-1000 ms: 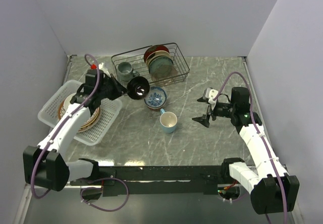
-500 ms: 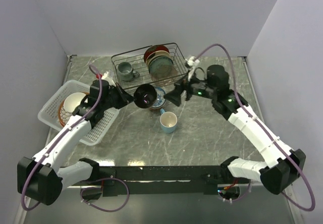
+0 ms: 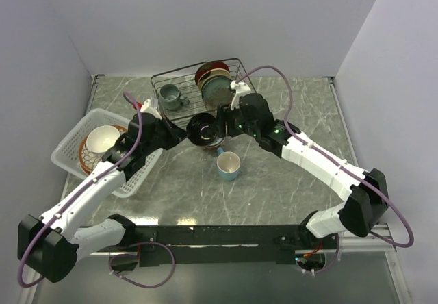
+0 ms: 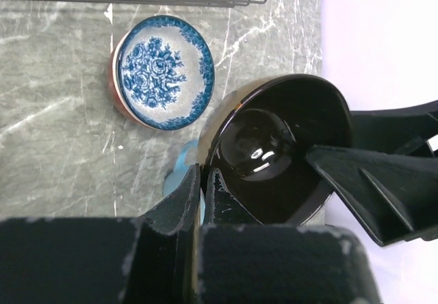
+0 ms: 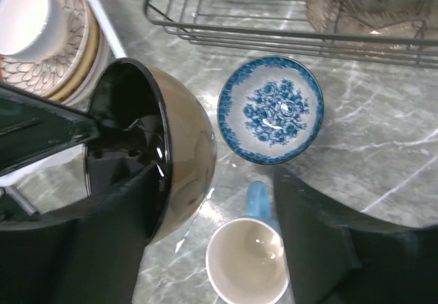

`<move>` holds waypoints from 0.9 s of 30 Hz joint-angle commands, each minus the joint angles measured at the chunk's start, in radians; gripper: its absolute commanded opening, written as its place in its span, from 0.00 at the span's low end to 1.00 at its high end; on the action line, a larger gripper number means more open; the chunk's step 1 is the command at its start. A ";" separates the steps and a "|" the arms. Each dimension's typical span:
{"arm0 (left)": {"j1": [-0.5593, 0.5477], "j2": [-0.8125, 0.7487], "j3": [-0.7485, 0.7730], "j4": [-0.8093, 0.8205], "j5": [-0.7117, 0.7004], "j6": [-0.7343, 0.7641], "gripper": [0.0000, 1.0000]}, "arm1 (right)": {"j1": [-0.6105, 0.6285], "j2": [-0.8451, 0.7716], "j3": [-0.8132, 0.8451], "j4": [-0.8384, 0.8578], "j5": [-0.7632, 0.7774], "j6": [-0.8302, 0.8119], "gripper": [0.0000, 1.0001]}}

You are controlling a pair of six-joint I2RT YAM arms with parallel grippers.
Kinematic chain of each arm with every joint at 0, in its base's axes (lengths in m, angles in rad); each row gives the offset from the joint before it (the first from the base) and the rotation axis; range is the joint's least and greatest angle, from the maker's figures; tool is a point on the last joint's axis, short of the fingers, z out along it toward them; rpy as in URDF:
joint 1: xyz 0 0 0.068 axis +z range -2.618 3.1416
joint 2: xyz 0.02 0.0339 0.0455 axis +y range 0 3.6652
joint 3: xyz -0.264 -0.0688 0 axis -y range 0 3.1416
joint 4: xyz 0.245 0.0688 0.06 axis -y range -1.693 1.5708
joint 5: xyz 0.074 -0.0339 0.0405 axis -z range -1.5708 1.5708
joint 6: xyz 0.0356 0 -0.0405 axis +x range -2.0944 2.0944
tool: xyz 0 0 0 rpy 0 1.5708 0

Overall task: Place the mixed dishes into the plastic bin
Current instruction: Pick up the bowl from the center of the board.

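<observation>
Marble table [image 3: 263, 198], seen from above and from both wrists. At its back stood a black wire rack [image 3: 185, 88] with plates on edge [image 3: 213, 81] and a grey mug [image 3: 169, 97]. The white bin [image 3: 67, 155] lay at the left edge of the table, beside the left arm. It held a flat stack of plates [image 3: 87, 155] with a cream bowl [image 3: 104, 138] upright on top.

A dark bowl [image 3: 204, 129], glossy black inside and brown outside, hung tipped on its side above the table between bin and rack, clear of both. The left gripper [image 4: 203, 181] was clenched on the bowl's rim, one finger inside and one outside. The right gripper [image 5: 215, 181] met the bowl from the opposite side with its jaws apart. One finger lay at the black inner face and the other stood off the brown wall, with table showing in the gap — not a grasp.

Under and just beyond the held bowl, a blue bowl [image 4: 164, 71] with a floral pattern sat upright on the table, near the rack's front wire. A light blue mug [image 3: 228, 166] stood upright just in front of it, mouth up — apart from the bowl, well outside the bin.
</observation>
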 commanded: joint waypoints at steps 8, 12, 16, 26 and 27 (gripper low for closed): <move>-0.051 -0.021 0.015 0.159 -0.008 -0.050 0.01 | 0.019 0.041 0.053 0.032 -0.003 0.002 0.07; -0.062 -0.023 0.011 0.166 0.017 -0.047 0.07 | 0.016 0.032 0.036 0.059 -0.024 0.007 0.00; -0.062 -0.055 -0.009 0.152 0.014 -0.046 0.68 | 0.001 0.013 0.027 0.085 -0.046 0.011 0.00; -0.140 0.061 0.132 -0.117 -0.167 -0.027 0.79 | -0.006 0.010 0.020 0.095 -0.059 0.018 0.00; -0.158 0.074 0.147 -0.143 -0.193 -0.028 0.77 | -0.007 0.010 0.020 0.095 -0.059 0.018 0.00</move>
